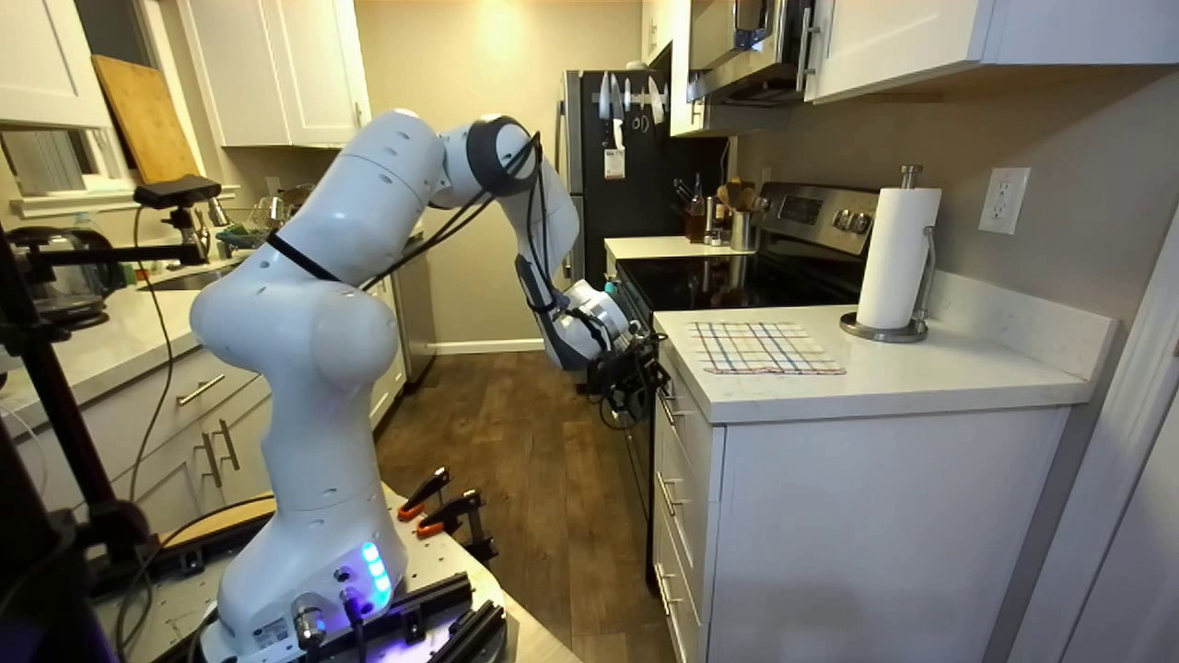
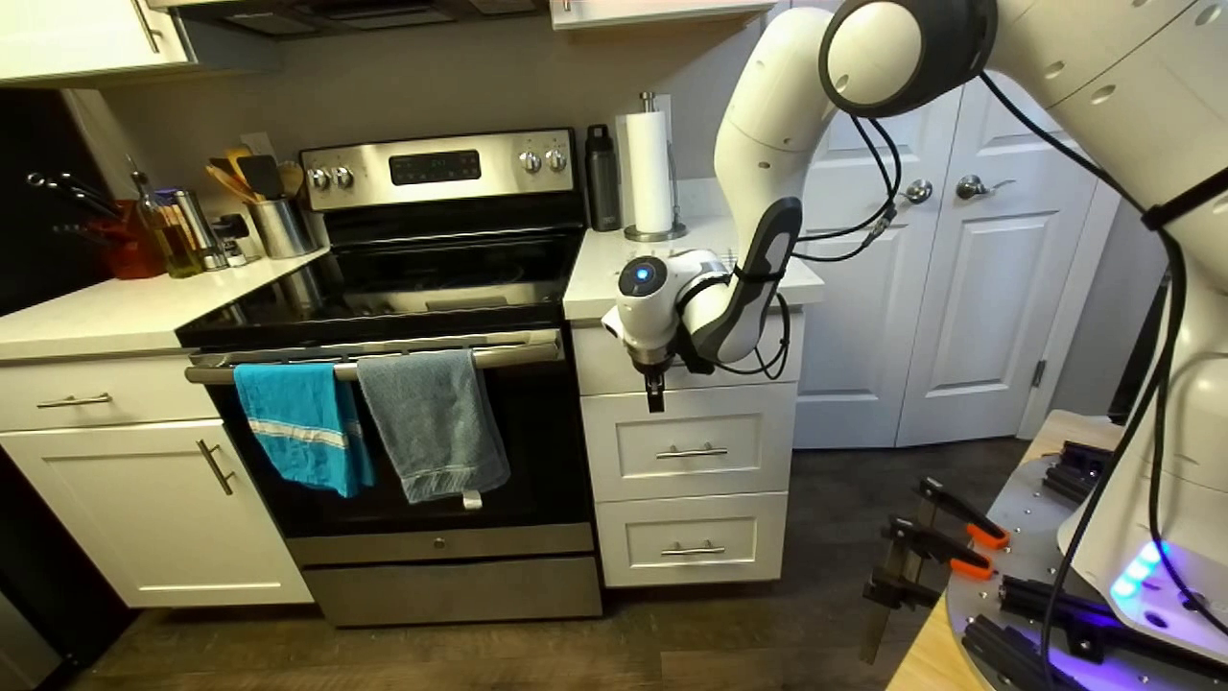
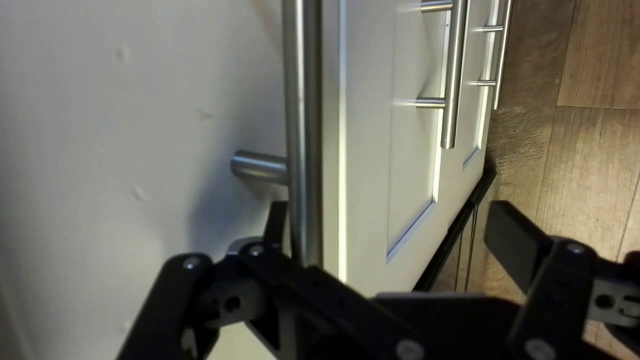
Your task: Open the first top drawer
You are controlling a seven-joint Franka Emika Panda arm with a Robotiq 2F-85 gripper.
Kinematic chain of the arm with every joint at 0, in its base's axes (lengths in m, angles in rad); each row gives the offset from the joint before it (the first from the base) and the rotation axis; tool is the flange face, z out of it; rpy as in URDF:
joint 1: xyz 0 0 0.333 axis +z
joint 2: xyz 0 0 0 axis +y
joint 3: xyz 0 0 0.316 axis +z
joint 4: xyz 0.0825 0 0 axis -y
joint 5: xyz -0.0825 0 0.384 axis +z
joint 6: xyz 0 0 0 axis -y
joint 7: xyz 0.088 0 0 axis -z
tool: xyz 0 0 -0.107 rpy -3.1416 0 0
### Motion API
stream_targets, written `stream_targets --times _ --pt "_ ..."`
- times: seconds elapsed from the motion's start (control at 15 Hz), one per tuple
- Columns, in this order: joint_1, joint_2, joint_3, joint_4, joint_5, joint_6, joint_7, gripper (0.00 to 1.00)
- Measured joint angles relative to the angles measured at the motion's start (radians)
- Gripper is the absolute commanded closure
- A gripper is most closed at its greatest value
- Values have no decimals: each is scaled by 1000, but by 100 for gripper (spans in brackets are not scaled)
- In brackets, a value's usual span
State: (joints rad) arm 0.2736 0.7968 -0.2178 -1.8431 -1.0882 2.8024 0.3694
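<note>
The shallow, flat white-fronted top drawer (image 3: 140, 135) sits closed beneath the white surface (image 1: 949, 370); its steel bar handle (image 3: 304, 125), long axis along the drawer's width, appears between the spread fingers of the black gripper (image 3: 392, 232), nearer the upper one. Contact is unclear; the gripper hides the handle's near end.

Paper towel roll (image 1: 901, 258) stands upright on counter (image 1: 976, 373); checked cloth (image 1: 766, 348) lies flat near it. Turquoise towel (image 2: 303, 422) and grey towel (image 2: 434, 422) hang from oven handle (image 2: 518, 354).
</note>
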Motion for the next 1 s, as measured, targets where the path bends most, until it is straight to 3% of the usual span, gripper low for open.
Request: stream_targets --times 1.0 --pt "-52 -57 53 -56 76 -13 -15 0"
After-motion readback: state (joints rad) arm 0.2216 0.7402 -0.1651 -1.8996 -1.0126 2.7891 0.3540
